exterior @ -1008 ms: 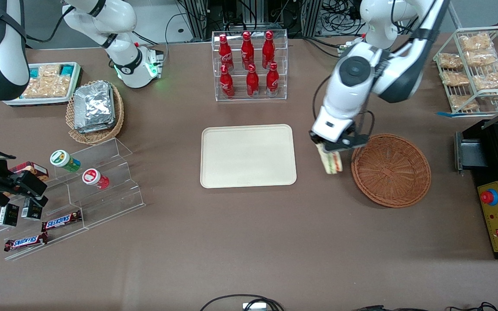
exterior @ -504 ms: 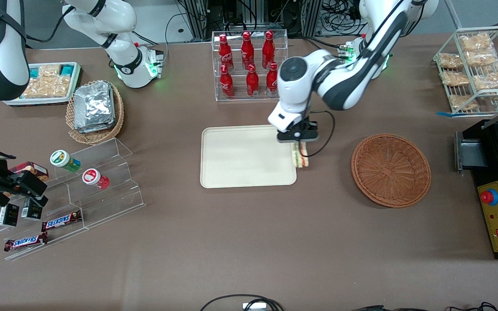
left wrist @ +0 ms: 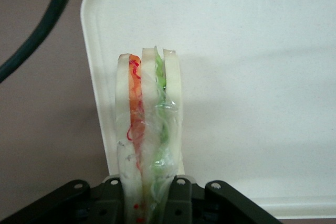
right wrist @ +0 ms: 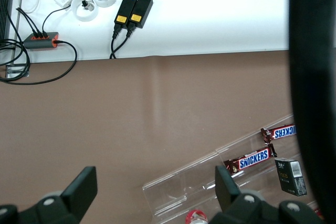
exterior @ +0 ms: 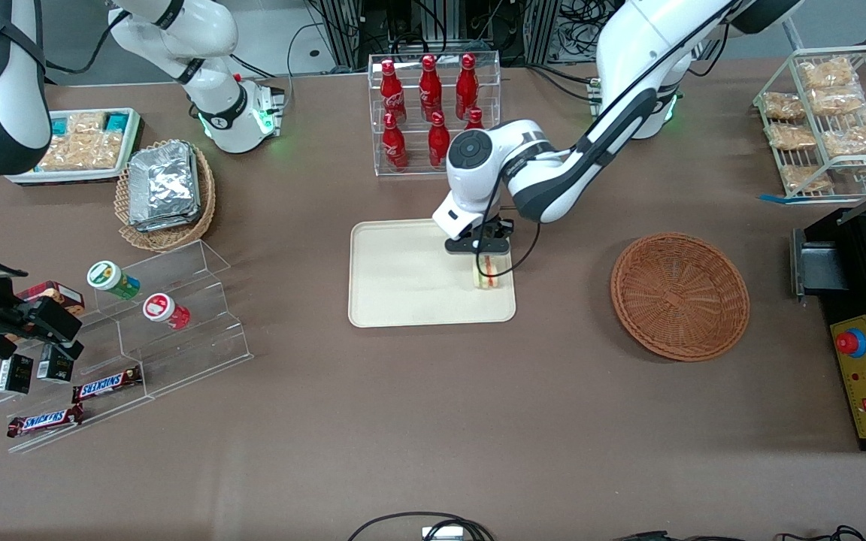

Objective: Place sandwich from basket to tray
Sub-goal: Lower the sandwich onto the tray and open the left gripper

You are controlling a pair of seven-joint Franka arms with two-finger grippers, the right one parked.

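Note:
My left gripper (exterior: 487, 259) is shut on the sandwich (exterior: 488, 272), a clear-wrapped wedge of pale bread with an orange-red stripe and a green one. It hangs over the cream tray (exterior: 403, 293), at the tray's edge toward the working arm's end. In the left wrist view the sandwich (left wrist: 148, 129) stands between the black fingers (left wrist: 178, 203), with the tray (left wrist: 252, 66) beneath it. The reddish-brown woven basket (exterior: 679, 295) sits beside the tray, toward the working arm's end of the table, with nothing in it.
A clear rack of red bottles (exterior: 433, 113) stands farther from the front camera than the tray. A tan basket of foil packets (exterior: 166, 191) and clear snack shelves (exterior: 140, 330) lie toward the parked arm's end. A wire rack of bagged snacks (exterior: 828, 120) and a black box (exterior: 865, 323) stand past the basket.
My gripper has carried the sandwich from beside the basket across the table to above the tray's edge, and has come lower over the tray.

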